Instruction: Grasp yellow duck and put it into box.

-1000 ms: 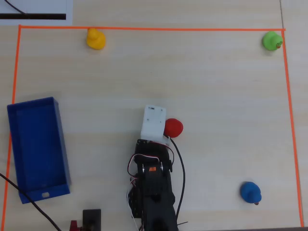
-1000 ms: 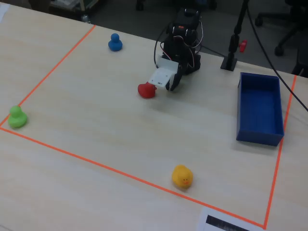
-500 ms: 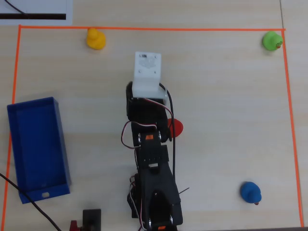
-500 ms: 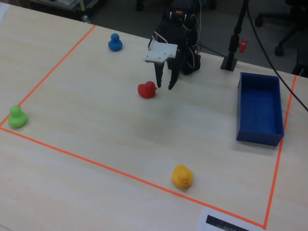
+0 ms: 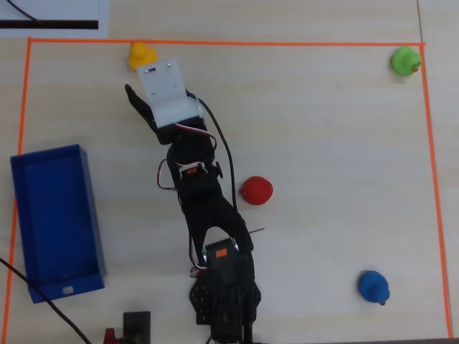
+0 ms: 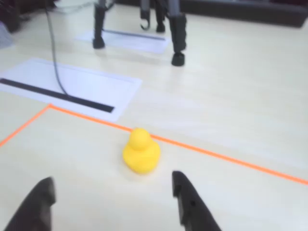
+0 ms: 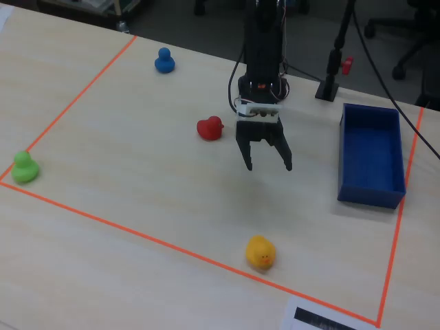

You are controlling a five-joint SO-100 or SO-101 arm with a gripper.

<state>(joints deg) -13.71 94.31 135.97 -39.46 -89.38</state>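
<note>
pincer (image 7: 265, 165) spread wide and empty, hanging over the tabletop (image 7: 137, 179) — the yellow duck (image 7: 260, 252) sits just ahead of it by the orange tape edge; the box (image 7: 371, 155) waits well apart near another edge.

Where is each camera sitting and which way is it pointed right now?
Overhead view: straight above the table, looking down; whole arm shows, plus the box at left.
Wrist view: rides on the gripper, looking forward and low past both open fingertips at the yellow duck.
Fixed view: opposite the arm's base, angled down; arm and gripper face the camera.
All three share the yellow duck by the orange tape line.
</note>
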